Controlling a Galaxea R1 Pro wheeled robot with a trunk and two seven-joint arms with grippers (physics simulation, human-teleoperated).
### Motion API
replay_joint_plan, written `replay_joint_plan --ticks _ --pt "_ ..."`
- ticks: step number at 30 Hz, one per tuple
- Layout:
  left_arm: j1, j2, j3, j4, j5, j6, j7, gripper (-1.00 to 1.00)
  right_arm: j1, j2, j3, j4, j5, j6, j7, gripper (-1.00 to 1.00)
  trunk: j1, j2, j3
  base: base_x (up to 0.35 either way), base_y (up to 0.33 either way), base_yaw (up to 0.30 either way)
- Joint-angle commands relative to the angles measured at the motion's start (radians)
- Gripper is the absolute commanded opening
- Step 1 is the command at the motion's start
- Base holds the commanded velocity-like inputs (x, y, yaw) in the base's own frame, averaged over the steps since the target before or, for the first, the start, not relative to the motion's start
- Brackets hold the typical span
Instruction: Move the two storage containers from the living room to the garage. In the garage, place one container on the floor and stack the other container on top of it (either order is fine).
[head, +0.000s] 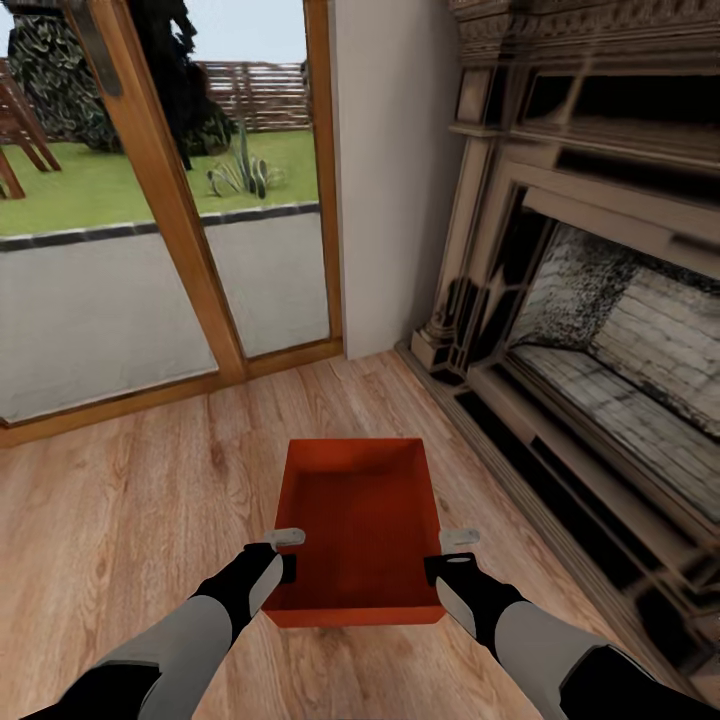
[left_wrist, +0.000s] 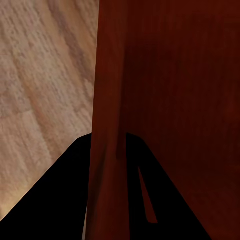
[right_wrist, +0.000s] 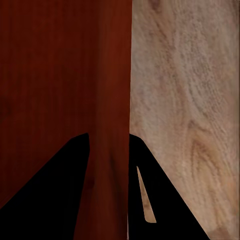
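Orange-red rectangular thin-walled lidless storage container (head: 362, 530) sits low centre in head view, over the light wood-plank floor (head: 130, 500) of the living room; whether it is lifted or resting on the planks, cannot tell. Left hand (head: 288, 552) is clamped on its left side wall, right hand (head: 445, 553) on its right side wall, both near the container's near end. Left wrist view: dark fingers (left_wrist: 60, 195) straddle the thin red wall (left_wrist: 107, 100), planks beside it. Right wrist view: the same, fingers (right_wrist: 165, 200) either side of the wall (right_wrist: 112, 100). Ahead, wood-framed glass doors (head: 170, 190) showing a lawn; to the right, ornate dark-trimmed fireplace (head: 590, 280) beside a beige wall (head: 390, 160).
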Motion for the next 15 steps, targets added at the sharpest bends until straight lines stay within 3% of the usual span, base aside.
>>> replay_joint_plan --ticks 1,15 --pt "0.001 0.003 -0.011 0.002 -0.007 0.010 0.013 -1.00 -0.001 -0.002 -0.004 -0.004 0.030 0.008 -0.009 -1.00 -0.004 0.007 0.003 0.000 0.000 0.000" --pt "0.001 0.003 -0.011 0.002 -0.007 0.010 0.013 -1.00 -0.002 -0.002 -0.005 -0.004 0.030 0.008 -0.009 -1.00 -0.058 0.105 0.046 0.000 0.000 0.000"
